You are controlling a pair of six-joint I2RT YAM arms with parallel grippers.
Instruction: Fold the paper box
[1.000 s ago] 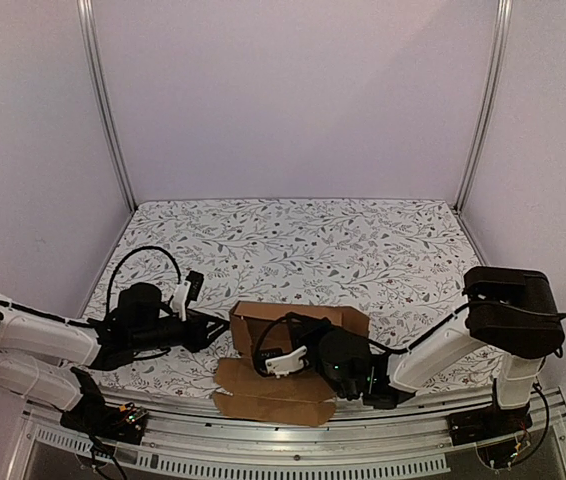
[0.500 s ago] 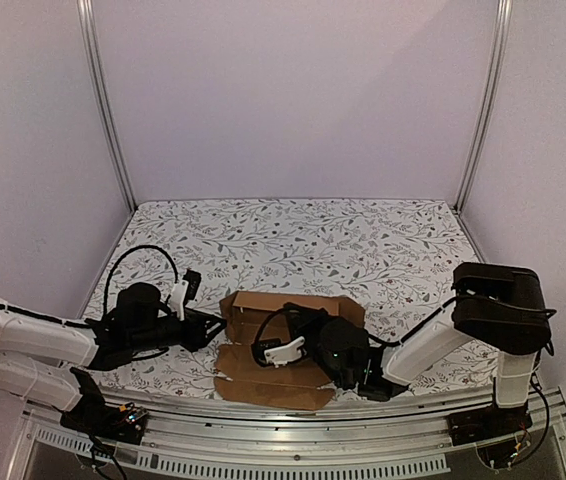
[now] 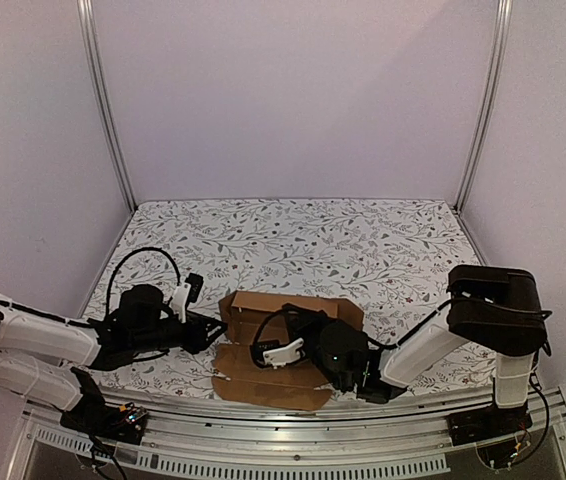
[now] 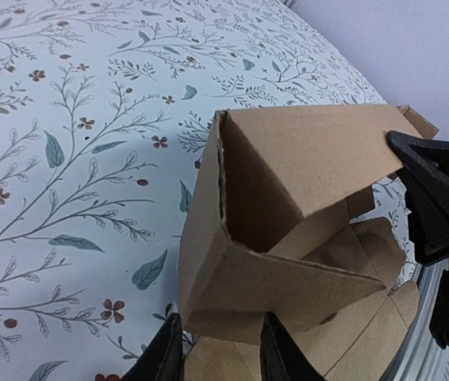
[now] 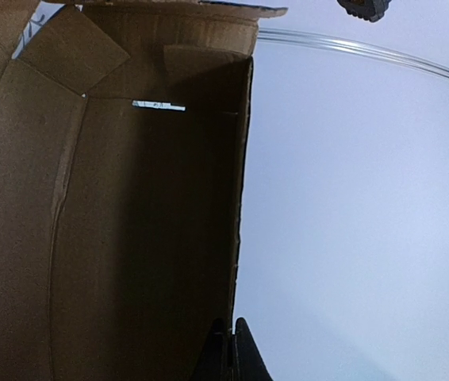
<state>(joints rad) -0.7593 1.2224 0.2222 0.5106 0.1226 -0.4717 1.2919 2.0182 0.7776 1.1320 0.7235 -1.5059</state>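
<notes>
Since the earlier view the paper box [image 3: 273, 388] has slid a little to the left, toward the left arm [image 3: 43, 340], and the right arm [image 3: 433, 345] has swung left with it. The left arm has barely changed place.

The table [image 3: 363, 240] wears a floral cloth, and the box sits at its near edge, about midway between the two arm bases. It is half erected: the far wall stands up, while the near flaps lie flat on the cloth toward the front rail.

The right arm reaches low across the box from the right. The right gripper [image 5: 228, 348] has its fingers pressed tight together with the edge of a cardboard panel between them. It points along the inside of the carton.

The left gripper [image 4: 221, 319] is at the box's left end (the end that stands folded up like a wedge). Its two fingers [image 4: 169, 353] stand partly apart at the lower edge of that end panel. Whether they actually pinch the cardboard I cannot tell.
</notes>
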